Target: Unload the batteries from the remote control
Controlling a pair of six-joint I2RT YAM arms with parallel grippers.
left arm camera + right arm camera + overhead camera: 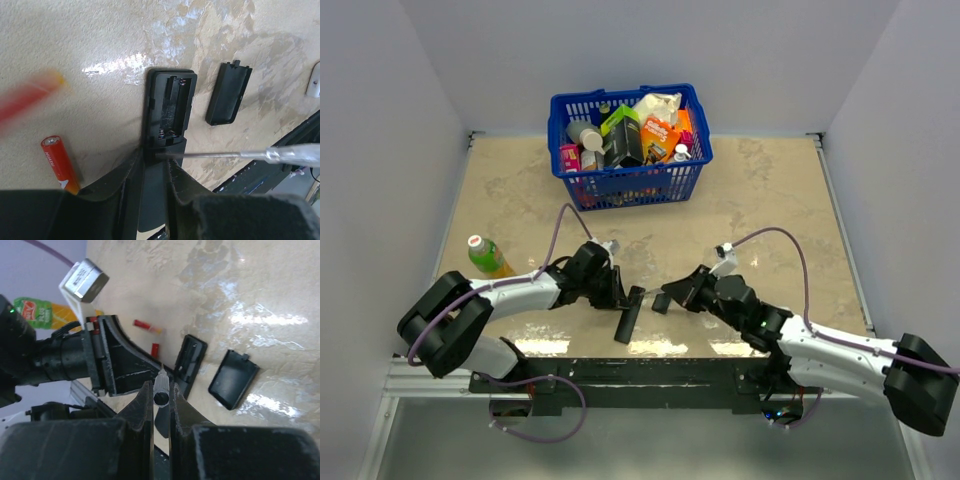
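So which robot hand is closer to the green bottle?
Left. The left end effector, at the remote, sits to the right of the bottle. The right end effector, pinching a thin tool, is farther right, on the remote's other side.

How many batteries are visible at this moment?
2. One battery lies on the table beside the left hand; the other battery, blurred, is beyond it, beside the remote. Its compartment looks empty.
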